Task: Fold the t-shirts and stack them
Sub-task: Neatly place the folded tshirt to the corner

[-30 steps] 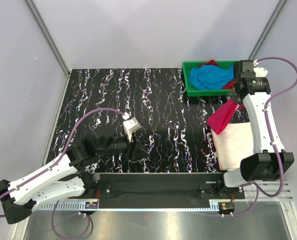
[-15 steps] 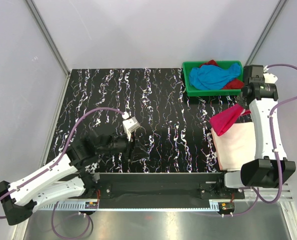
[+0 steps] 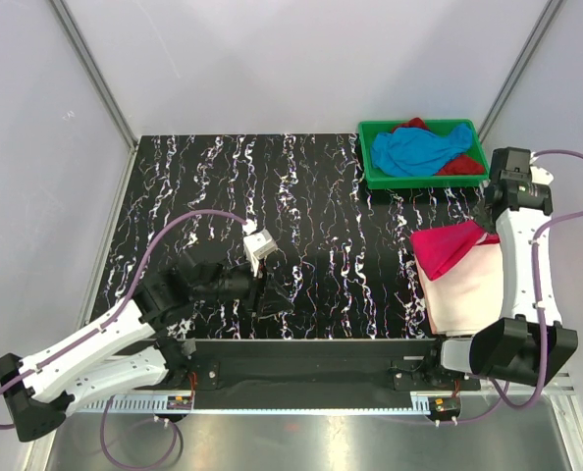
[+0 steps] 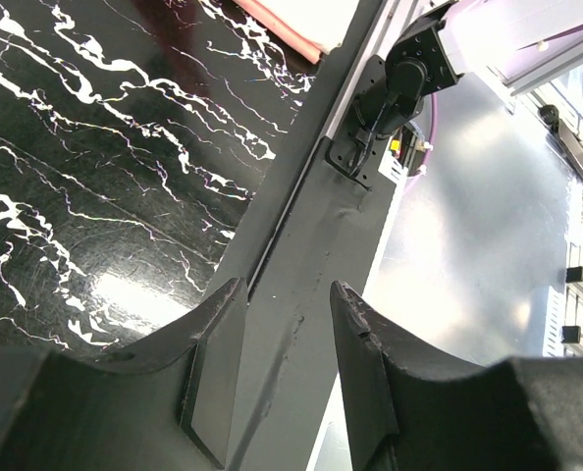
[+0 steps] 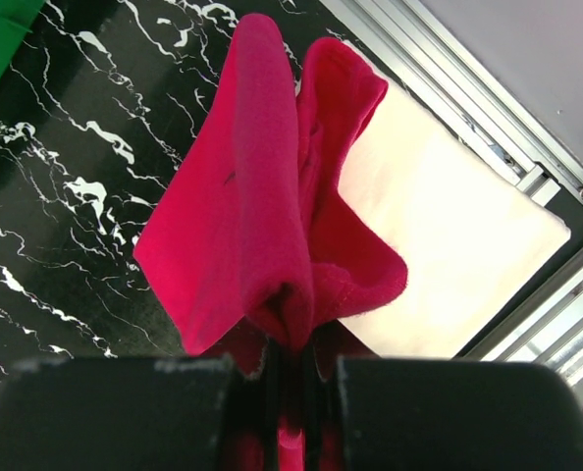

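table (image 3: 301, 196): black, white marble veining
tray (image 3: 409, 183), far right: green
bunched t-shirt (image 3: 447, 245), right: hot pink, plain
flat t-shirt (image 3: 468, 289), near right: creamy white, plain
top t-shirt (image 3: 419, 149) in tray: sky blue
under t-shirt (image 3: 460, 166) in tray: dark red
arms (image 3: 85, 348): white links, black joints
cables (image 3: 203, 214): purple
left gripper (image 4: 288, 289): black
right gripper (image 5: 291, 358): black
walls (image 3: 272, 59): pale grey

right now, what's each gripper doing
left gripper: open, holding nothing
right gripper: shut on the pink shirt
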Controlling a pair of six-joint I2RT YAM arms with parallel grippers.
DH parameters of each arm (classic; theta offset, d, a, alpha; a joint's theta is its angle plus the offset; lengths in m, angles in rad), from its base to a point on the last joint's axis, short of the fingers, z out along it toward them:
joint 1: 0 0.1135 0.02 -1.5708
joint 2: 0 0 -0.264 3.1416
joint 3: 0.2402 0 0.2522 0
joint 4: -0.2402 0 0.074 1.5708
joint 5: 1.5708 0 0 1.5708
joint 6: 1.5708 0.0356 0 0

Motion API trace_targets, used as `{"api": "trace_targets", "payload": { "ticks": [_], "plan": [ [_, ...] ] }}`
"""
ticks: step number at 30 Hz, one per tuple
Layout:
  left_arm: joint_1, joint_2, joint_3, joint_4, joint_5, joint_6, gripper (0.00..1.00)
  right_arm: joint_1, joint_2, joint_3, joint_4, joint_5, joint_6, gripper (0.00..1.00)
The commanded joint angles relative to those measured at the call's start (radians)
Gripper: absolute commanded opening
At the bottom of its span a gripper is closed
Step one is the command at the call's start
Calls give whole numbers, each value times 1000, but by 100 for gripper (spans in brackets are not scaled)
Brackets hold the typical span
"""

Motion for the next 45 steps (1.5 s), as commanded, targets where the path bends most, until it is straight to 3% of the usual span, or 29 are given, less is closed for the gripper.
{"api": "trace_targets", "payload": {
  "ticks": [1, 11, 45],
  "plan": [
    [8, 4, 19, 51, 45, 2, 45, -31, -46, -17, 62, -37, -41, 0],
    [18, 13, 23, 50, 59, 6, 44, -83, -41, -32, 130, -80, -128, 0],
    [36, 30, 25, 51, 98, 9, 44, -296, -139, -287, 147, -131, -176, 0]
  ]
}}
